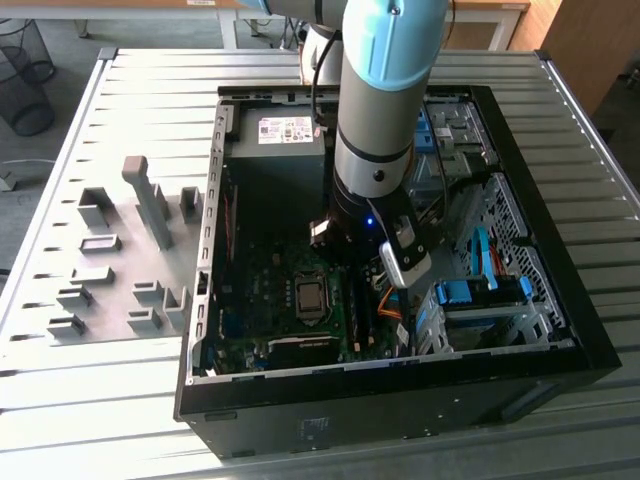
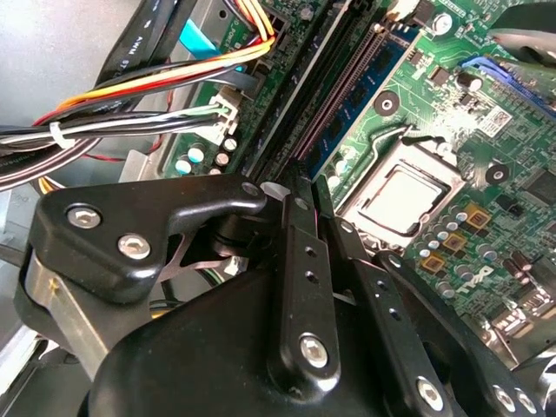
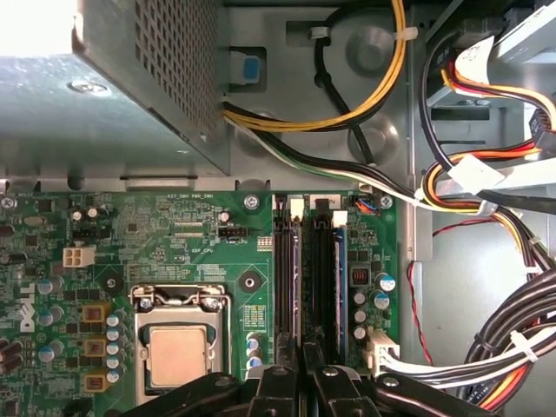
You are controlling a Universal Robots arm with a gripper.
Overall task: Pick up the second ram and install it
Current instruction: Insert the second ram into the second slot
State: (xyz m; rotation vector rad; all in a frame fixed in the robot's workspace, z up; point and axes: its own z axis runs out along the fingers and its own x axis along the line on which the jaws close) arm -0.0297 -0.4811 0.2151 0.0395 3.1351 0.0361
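The gripper (image 3: 301,382), black metal with screwed linkage bars, has its fingers (image 2: 306,261) drawn nearly together over the memory slots. Whether they pinch anything cannot be told. Just beyond the tips, a blue ram (image 3: 340,287) stands seated on edge in its slot, its long axis running along the black slots (image 3: 287,278) toward the power supply (image 3: 113,87). All this lies inside the open black computer case (image 1: 560,370), on a green motherboard (image 3: 182,234) with a square silver processor (image 3: 178,356). The case rests on a ribbed metal bench (image 1: 120,390).
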